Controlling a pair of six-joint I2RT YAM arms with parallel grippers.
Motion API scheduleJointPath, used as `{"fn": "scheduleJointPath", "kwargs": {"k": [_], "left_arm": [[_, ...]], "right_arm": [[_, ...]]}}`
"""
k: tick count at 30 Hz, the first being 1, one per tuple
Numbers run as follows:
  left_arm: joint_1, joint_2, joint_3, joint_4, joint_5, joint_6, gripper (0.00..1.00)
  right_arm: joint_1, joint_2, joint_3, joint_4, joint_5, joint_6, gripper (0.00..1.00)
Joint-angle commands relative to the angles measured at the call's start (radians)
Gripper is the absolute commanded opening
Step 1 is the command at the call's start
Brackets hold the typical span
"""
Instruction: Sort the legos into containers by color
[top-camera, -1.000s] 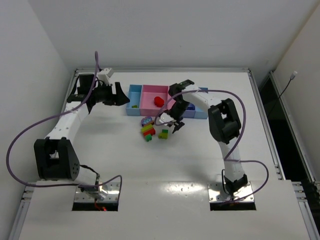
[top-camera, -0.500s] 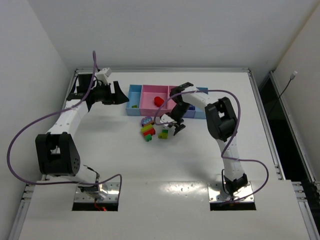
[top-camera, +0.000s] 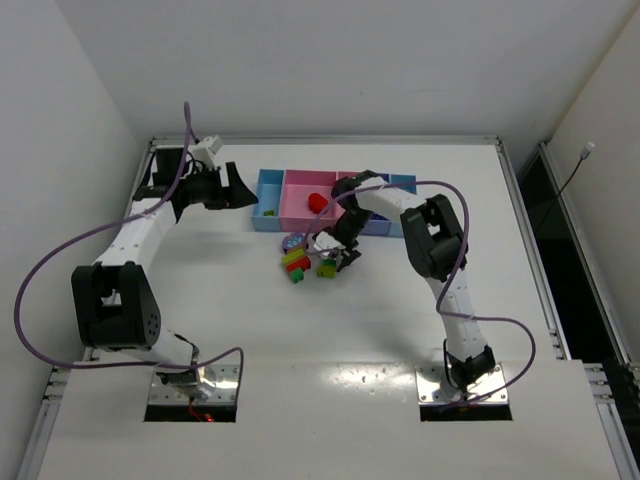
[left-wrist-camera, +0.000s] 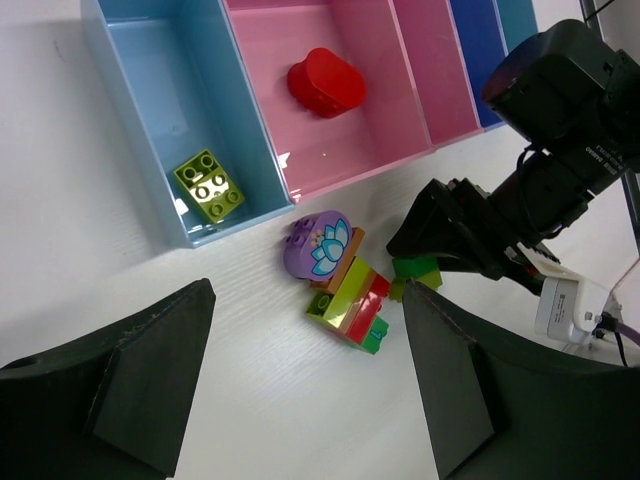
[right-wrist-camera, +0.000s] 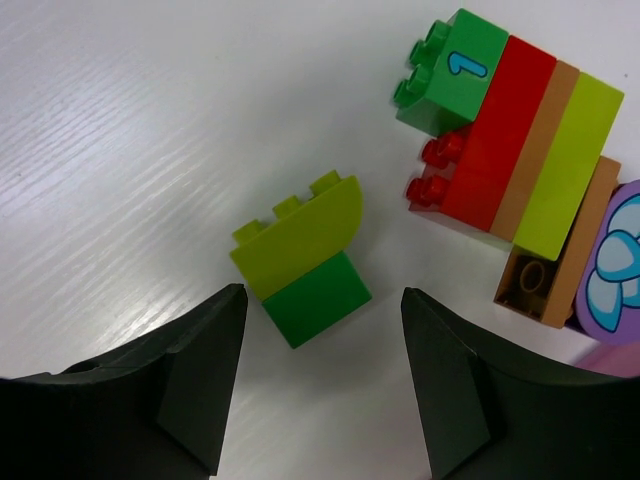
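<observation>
green brick (right-wrist-camera: 305, 255) sits between spread fingers (right-wrist-camera: 200, 380) of my right gripper (right-wrist-camera: 321, 310); left gripper (left-wrist-camera: 306, 320) also spread, near the bins (left-wrist-camera: 165, 90).

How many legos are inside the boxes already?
2: a green brick in a light blue bin, a red piece in the pink bin. The right arm may hide more.

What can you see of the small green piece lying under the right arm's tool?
The green piece looks like two glossy plastic bricks joined: a lime one with a rounded edge and studs along one side, and a darker green block. It lies on its side on the white table, between the fingers of the open right tool, untouched, apart from the multicoloured stack.
</observation>
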Motion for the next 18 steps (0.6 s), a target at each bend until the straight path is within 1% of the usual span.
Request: {"fn": "scheduleJointPath", "kwargs": {"k": [1, 4, 5, 9, 11, 13, 18], "left_arm": [[0.015, 0.004, 0.011, 0.035, 0.033, -0.012, 0.82], [0.015, 0.004, 0.001, 0.035, 0.033, -0.012, 0.82], [0.015, 0.004, 0.001, 0.035, 0.033, -0.012, 0.82], [0.015, 0.013, 0.011, 0.035, 0.033, -0.012, 0.82], [0.015, 0.013, 0.011, 0.035, 0.033, -0.012, 0.82], [0.015, 0.022, 0.011, 0.035, 0.033, -0.012, 0.82], [0.015, 0.022, 0.011, 0.035, 0.033, -0.012, 0.82]], "right_arm": [[0.014, -0.002, 0.017, 0.028, -0.066, -0.764, 0.65], [0.014, -0.002, 0.017, 0.028, -0.078, -0.764, 0.65], [0.014, -0.002, 0.017, 0.028, -0.078, -0.764, 0.63], [0.014, -0.002, 0.017, 0.007, -0.069, -0.787, 0.62], [0.014, -0.002, 0.017, -0.01, -0.069, -0.797, 0.59], [0.024, -0.015, 0.017, -0.023, -0.069, -0.809, 0.59], [0.024, -0.05, -0.047, -0.023, -0.069, -0.83, 0.58]]}}
